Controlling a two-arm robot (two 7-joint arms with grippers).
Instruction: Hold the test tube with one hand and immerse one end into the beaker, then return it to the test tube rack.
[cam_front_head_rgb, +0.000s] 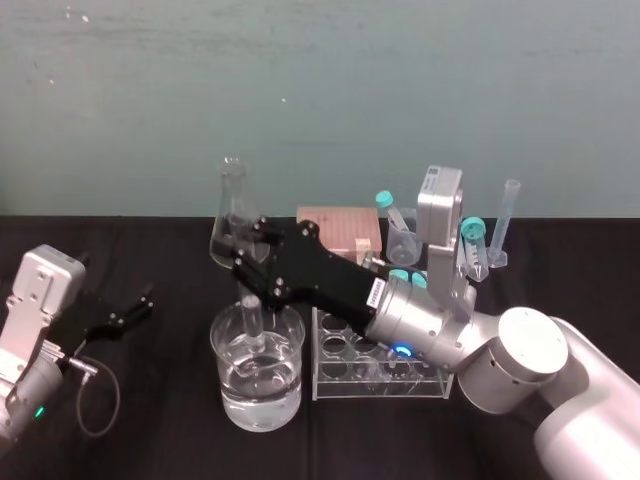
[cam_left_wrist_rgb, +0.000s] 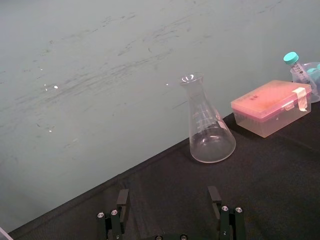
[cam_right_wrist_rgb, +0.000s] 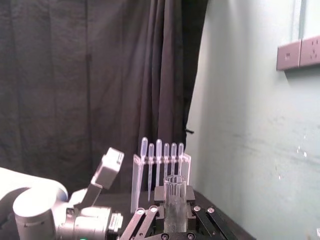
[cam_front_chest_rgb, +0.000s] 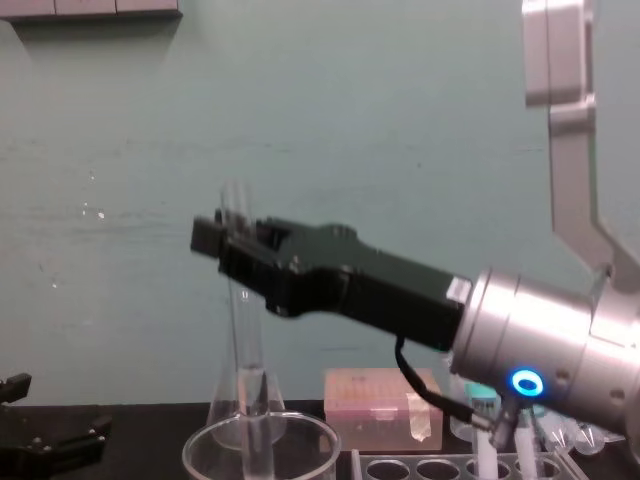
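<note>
Over the wide clear glass beaker (cam_front_head_rgb: 221, 368), my black right gripper (cam_front_head_rgb: 244, 262) clamps the slim clear glass test tube (cam_front_chest_rgb: 245, 340), lower end inside; next, lift straight, cross to the whitish plastic rack (cam_front_head_rgb: 345, 388); left gripper (cam_front_head_rgb: 128, 312) idles agape.

Laboratory bench. Black-covered worktop (cam_front_head_rgb: 160, 430) set against a pale green wall (cam_front_head_rgb: 300, 80). Glassware and consumables on it:
- tall conical clear glass flask (cam_left_wrist_rgb: 210, 125)
- wide clear glass beaker (cam_front_head_rgb: 228, 395), part-filled with clear liquid
- clear plastic rack (cam_front_head_rgb: 335, 372) with rows of round holes
- clear tubes with teal caps (cam_front_head_rgb: 392, 212)
- pink rectangular plastic box (cam_left_wrist_rgb: 270, 107)

Clear stand of hanging pipettes (cam_right_wrist_rgb: 161, 167) in front of a dark curtain (cam_right_wrist_rgb: 75, 75).
</note>
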